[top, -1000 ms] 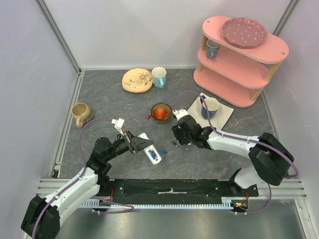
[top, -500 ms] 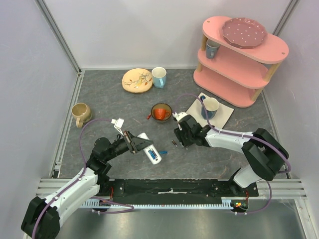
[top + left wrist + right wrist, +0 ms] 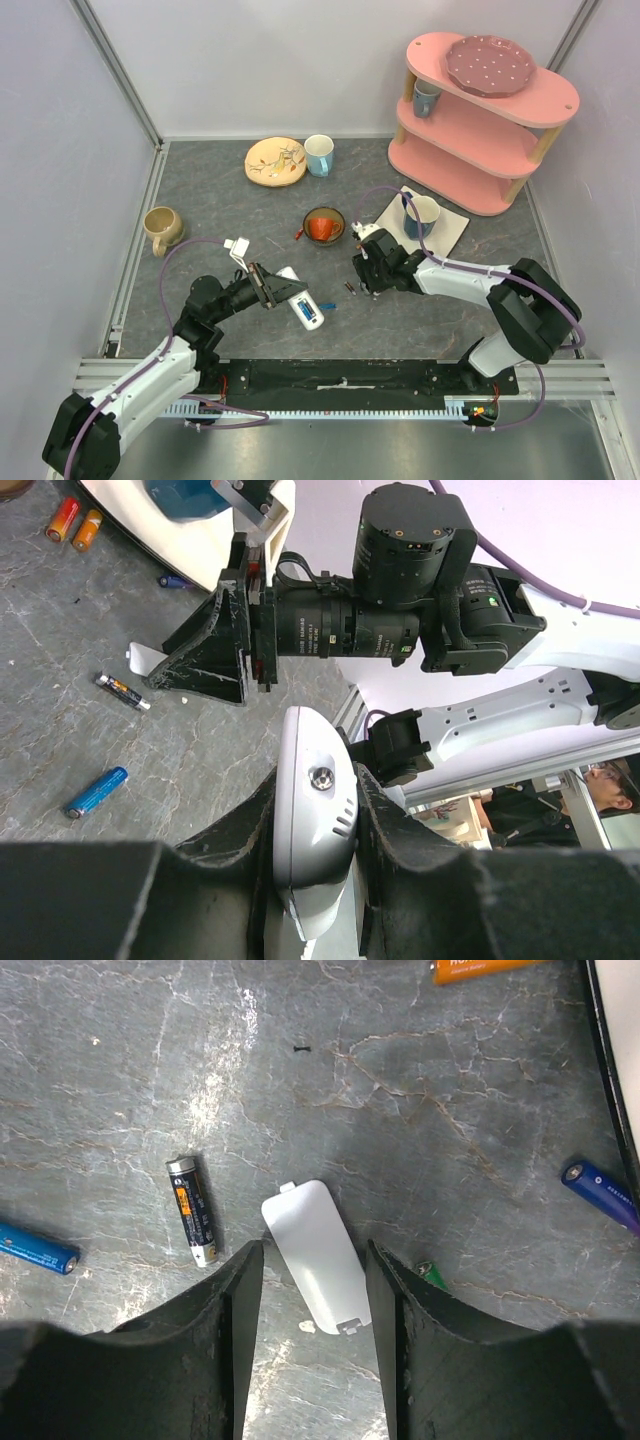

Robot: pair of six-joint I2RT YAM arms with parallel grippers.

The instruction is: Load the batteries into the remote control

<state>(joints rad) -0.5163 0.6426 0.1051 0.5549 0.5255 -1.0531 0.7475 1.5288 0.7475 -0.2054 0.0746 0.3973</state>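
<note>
— Where's the remote control (image 3: 305,770)?
— Pinched between the left gripper's (image 3: 314,825) fingers.
— And the batteries?
— A blue battery (image 3: 97,791) lies on the table near the remote, with a dark battery (image 3: 123,692) beyond it. Farther still from the remote, the right gripper (image 3: 312,1258) stands spread, a white cover (image 3: 320,1275) lying between its fingers.

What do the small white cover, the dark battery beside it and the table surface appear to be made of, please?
The white cover looks like smooth matte moulded plastic, with a small clip tab. The dark battery seems metal under a glossy printed wrap; its end cap shines silver. The table surface has grey marble-like veining, perhaps a printed mat or laminate; I cannot tell which.
</note>
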